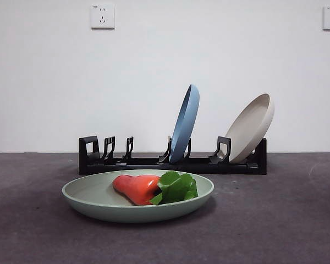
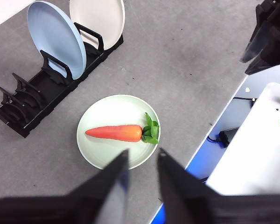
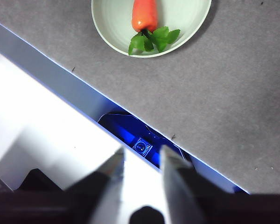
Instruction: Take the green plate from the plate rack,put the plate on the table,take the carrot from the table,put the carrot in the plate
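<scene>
The green plate [image 1: 99, 201] is lying flat on the table [image 1: 286, 220], just in front of the plate rack [image 1: 154, 163] and apart from it. It is a pale sage colour, matte, round and shallow with a raised rim. The carrot [image 1: 136, 187] is lying inside it, short and orange-red, its bunch of bright green leaves [image 1: 176, 187] pointing toward three o'clock in the front view.

On the rack, a blue plate [image 1: 185, 124] is standing on edge near the middle and a beige plate [image 1: 252, 127] is leaning at the three o'clock end; the prongs toward nine o'clock are holding nothing.

The left gripper [image 2: 142, 161] is hanging high above the plate, its jaws parted with a small gap and gripping nothing. The right gripper [image 3: 142, 158] is hanging over the table's edge, off to one side of the plate, jaws likewise apart and empty.
</scene>
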Controlling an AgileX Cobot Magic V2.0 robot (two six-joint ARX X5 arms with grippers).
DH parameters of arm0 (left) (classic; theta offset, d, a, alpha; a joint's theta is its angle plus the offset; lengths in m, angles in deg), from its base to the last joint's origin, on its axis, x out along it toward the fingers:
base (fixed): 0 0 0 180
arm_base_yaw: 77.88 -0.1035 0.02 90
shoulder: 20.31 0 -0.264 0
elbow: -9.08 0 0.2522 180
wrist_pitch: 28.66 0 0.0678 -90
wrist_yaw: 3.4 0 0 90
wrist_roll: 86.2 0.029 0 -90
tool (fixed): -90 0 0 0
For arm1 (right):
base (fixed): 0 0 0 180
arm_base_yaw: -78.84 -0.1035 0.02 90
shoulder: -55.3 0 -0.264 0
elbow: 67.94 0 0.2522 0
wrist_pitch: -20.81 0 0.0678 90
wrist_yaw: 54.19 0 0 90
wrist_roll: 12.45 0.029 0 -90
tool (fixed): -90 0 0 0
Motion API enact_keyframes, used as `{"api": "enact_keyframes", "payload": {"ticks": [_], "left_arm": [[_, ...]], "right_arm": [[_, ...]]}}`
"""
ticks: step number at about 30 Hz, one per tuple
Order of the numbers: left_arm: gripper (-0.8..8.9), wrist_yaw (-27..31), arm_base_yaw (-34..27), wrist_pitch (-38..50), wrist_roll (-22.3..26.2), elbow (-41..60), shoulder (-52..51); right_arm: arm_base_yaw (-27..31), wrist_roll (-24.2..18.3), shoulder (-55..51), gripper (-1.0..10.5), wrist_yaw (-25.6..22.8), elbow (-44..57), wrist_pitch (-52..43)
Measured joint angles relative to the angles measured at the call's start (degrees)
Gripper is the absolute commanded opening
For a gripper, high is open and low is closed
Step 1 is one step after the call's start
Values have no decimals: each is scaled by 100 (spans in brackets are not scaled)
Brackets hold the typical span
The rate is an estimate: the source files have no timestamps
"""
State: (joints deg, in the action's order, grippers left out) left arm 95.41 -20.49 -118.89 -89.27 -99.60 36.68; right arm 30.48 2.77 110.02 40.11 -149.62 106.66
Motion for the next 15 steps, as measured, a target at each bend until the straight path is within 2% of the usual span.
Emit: {"api": "enact_keyframes", "payload": {"ticks": [15], "left_arm": [[-4,0,0,0,-9,0,46]], "right_arm": [[0,0,0,1,2,0,0]]}}
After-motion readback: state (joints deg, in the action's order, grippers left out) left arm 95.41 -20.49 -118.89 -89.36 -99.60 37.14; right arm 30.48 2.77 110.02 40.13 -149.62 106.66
